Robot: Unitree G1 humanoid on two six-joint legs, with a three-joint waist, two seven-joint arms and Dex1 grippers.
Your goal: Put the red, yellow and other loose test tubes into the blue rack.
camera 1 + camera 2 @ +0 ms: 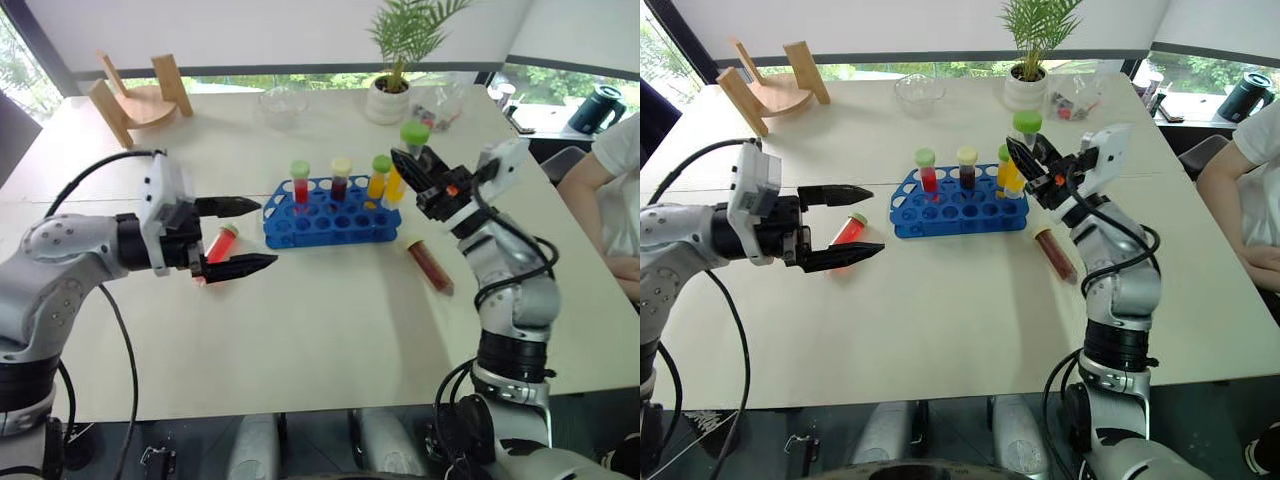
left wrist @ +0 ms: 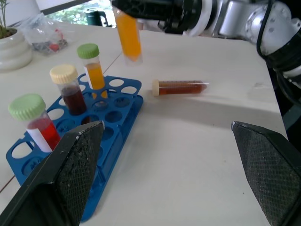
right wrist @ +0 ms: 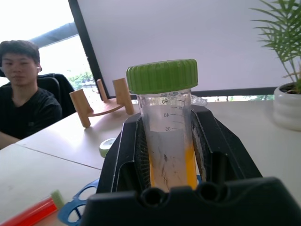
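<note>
Behind the bright blue plastic hole-grid rack (image 1: pixel 328 215): potted plant (image 1: pixel 392 95), glass bowl (image 1: pixel 282 103), wooden stand (image 1: pixel 140 95) | right gripper (image 1: pixel 412 165) clamps green-capped yellow-orange tube (image 3: pixel 168 136), marked 45/40/35, over the rack | left gripper (image 1: pixel 240 235) gapes wide beside loose red tube (image 1: pixel 221 243) | cream-capped brown tube (image 1: pixel 430 265) lies right of rack

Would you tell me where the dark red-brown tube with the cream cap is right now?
The dark red-brown tube lies flat on the table, just right of the blue rack, below the right gripper.

office-like room: pale meeting table (image 1: pixel 330 330), big windows (image 1: pixel 300 80), potted plant (image 1: pixel 395 60).
</note>
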